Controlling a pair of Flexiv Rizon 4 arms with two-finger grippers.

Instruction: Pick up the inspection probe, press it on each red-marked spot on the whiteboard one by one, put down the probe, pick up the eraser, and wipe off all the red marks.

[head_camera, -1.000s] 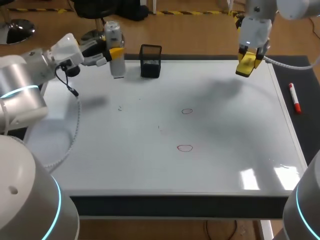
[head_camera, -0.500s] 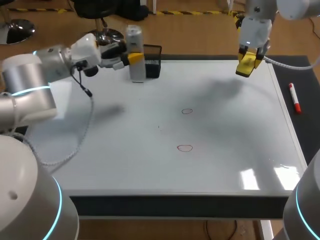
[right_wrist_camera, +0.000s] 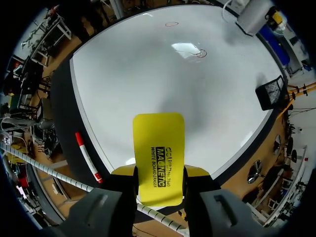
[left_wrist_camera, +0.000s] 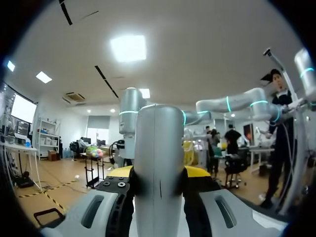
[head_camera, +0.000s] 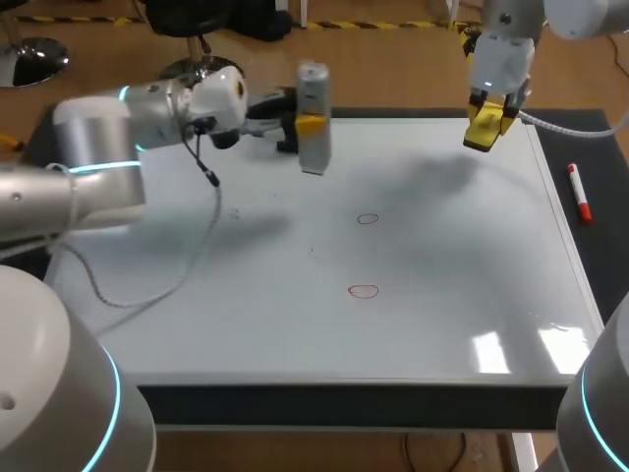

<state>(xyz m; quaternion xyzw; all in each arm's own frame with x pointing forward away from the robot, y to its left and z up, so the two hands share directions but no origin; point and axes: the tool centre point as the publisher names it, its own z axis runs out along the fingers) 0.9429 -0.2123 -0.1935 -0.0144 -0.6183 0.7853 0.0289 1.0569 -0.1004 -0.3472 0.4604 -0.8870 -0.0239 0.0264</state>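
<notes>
Left fingers (head_camera: 311, 124) are clamped on the probe (head_camera: 313, 90), upright between them. In the last second they carried it from the whiteboard (head_camera: 462, 285) edge toward the marks, but it is still high above the board. Right fingers (head_camera: 488, 114) unmoved, gripping the eraser (head_camera: 482, 138). Count: one probe, one eraser, two red circles (head_camera: 368, 218) unpressed, one red marker (head_camera: 579, 193).

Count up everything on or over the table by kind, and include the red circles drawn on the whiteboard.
inspection probe: 1
yellow eraser: 1
marker pen: 1
black mesh holder: 1
red circles: 2
Total: 6
</notes>
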